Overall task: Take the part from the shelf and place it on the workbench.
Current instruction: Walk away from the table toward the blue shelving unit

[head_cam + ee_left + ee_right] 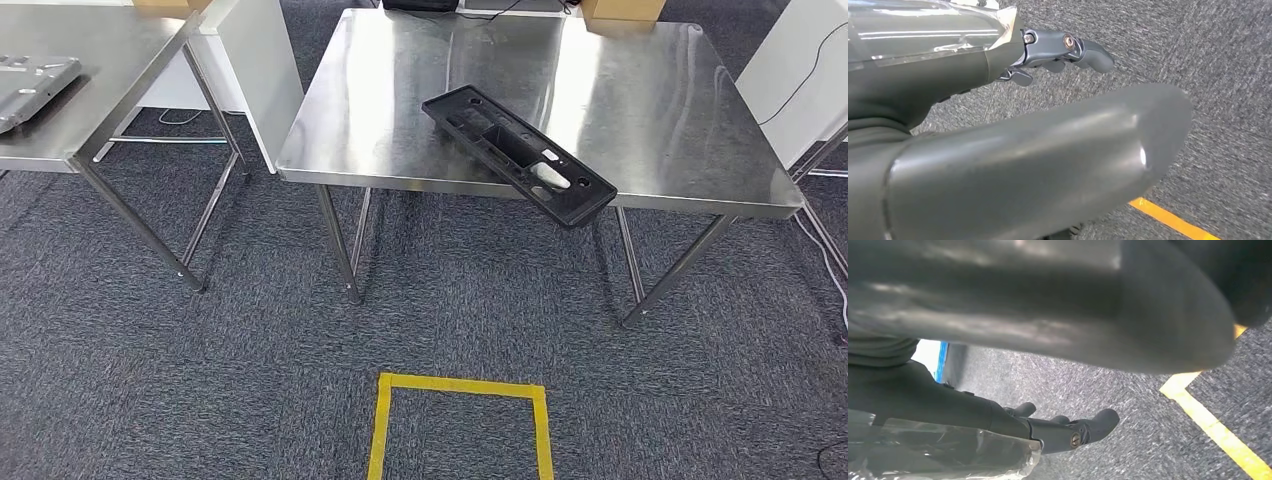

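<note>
The part (515, 153), a long black plastic frame with cut-outs, lies slantwise on the steel workbench (650, 110). Its near end sticks out a little over the bench's front edge. Nothing touches it. My left hand (1058, 50) hangs beside my body above the carpet, with its fingers loosely apart and nothing in them. My right hand (1068, 430) hangs the same way on the other side, also holding nothing.
A second steel table (100, 60) stands at the left with a grey metal piece (30, 85) on it. White panels (255, 60) stand between the tables. A yellow tape square (460, 400) marks the carpet before the bench. Cables (825, 250) trail at the right.
</note>
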